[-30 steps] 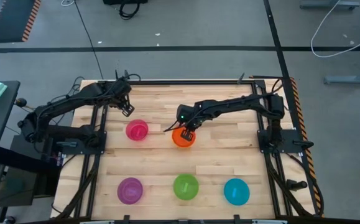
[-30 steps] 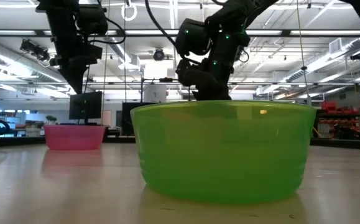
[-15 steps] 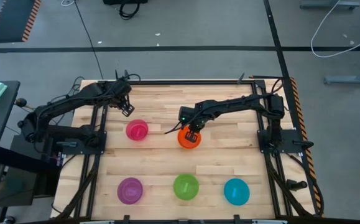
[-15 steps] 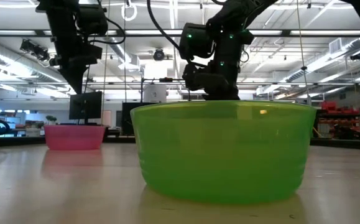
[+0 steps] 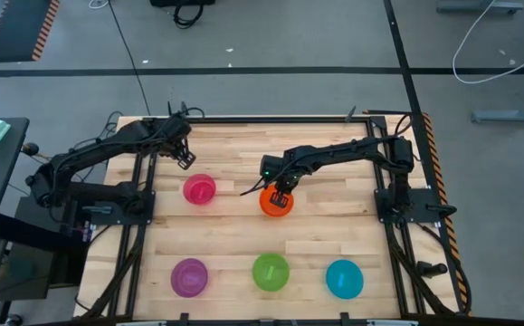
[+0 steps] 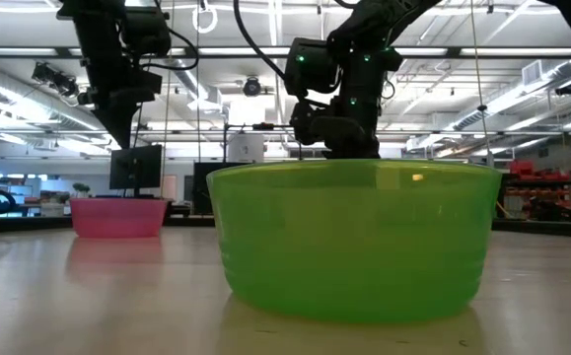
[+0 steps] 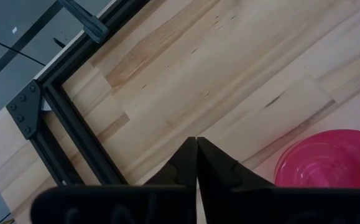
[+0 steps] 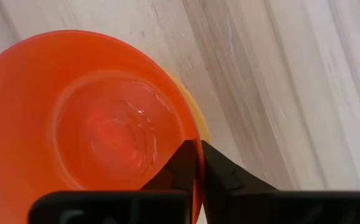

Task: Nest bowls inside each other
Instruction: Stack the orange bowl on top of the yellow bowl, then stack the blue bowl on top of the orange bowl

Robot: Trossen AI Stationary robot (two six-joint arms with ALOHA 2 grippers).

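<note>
The orange bowl [image 5: 276, 202] stands on the wooden table [image 5: 334, 226] near its middle, and I use it as the landmark. It sits inside a yellow bowl [image 8: 196, 121], of which only a thin edge shows beside the orange rim in the right wrist view. The right gripper [image 5: 281, 191] is directly over the orange bowl, and its two fingers [image 8: 220, 171] stand narrow, one on each side of the orange rim; whether they press it I cannot tell. The pink bowl [image 5: 199, 189] is to the left of the orange bowl, well apart. The left gripper [image 5: 185, 159] hangs above the table beyond the pink bowl, away from the orange one, with its jaws closed together and nothing between them. In front of the orange bowl, along the near edge, there are the purple bowl [image 5: 189, 277], the green bowl [image 5: 270, 272] and the blue bowl [image 5: 344, 278], each alone.
</note>
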